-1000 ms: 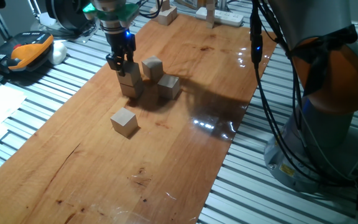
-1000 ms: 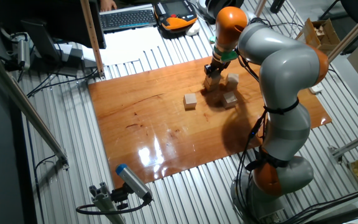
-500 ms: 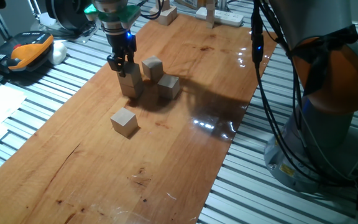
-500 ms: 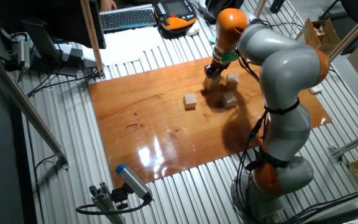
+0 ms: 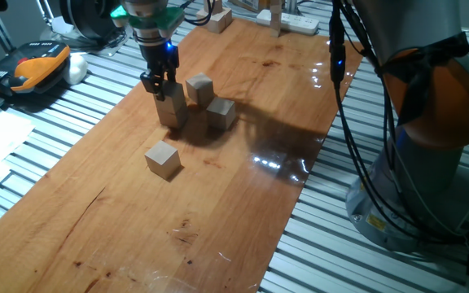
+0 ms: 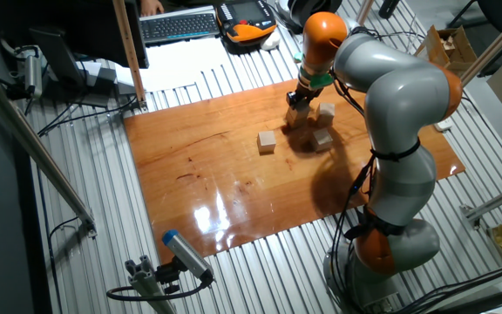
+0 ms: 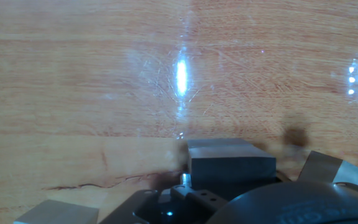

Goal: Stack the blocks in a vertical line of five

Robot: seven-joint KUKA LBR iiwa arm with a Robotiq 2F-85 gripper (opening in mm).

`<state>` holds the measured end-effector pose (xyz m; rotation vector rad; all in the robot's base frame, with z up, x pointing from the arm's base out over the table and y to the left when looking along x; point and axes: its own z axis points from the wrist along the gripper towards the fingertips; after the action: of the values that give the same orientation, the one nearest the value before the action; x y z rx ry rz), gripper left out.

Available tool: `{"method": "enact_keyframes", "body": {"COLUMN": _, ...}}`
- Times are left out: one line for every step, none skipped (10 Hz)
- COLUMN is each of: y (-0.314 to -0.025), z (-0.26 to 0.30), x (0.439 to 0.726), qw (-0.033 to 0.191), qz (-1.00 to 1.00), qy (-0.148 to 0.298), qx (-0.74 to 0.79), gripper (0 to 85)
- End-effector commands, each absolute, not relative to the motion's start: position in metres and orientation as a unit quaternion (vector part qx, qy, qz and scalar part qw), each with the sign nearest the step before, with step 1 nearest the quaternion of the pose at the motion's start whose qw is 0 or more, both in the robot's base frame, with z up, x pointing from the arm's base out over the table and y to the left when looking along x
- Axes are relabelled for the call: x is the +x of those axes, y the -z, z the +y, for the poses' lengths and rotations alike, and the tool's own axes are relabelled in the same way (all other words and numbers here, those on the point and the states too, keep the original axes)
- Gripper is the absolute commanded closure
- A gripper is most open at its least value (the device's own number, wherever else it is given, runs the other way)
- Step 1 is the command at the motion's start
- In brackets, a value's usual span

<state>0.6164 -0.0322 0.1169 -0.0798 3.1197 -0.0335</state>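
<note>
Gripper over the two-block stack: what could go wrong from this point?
1. The gripper sits at the upper block of a two-high stack; any sideways drag while pulling away could shift or topple it.
2. Two loose blocks stand close beside the stack, so the fingers may nudge them on later approaches.
3. The hand view barely shows the stack, so alignment is hard to confirm.

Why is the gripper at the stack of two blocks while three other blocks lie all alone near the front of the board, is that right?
Not quite. The gripper is at the two-block stack, but only one lone block lies near the front. The other two blocks sit right beside the stack. One fixed view shows this best.
</note>
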Motion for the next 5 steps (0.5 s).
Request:
{"method": "enact_keyframes", "body": {"y": -0.1166, "z": -0.0321, "x": 0.6165, "qw": 0.011, "qz": 1.0, "qy": 0.012, "qx": -0.025, "gripper": 34.0}}
{"method": "enact_keyframes", "body": {"y": -0.1165, "z": -0.0321, "x": 0.6165, "qw": 0.012, "qz": 1.0, "qy": 0.013, "qx": -0.023, "gripper": 34.0}}
{"method": "enact_keyframes", "body": {"y": -0.1166, "z": -0.0321, "x": 0.6165, "qw": 0.012, "qz": 1.0, "qy": 0.015, "qx": -0.022, "gripper": 34.0}}
{"method": "enact_keyframes", "body": {"y": -0.1167, "z": -0.0322, "x": 0.6164, "qw": 0.014, "qz": 1.0, "qy": 0.015, "qx": -0.02, "gripper": 34.0}}
{"method": "enact_keyframes", "body": {"y": -0.1167, "z": -0.0322, "x": 0.6164, "qw": 0.016, "qz": 1.0, "qy": 0.017, "qx": -0.017, "gripper": 34.0}}
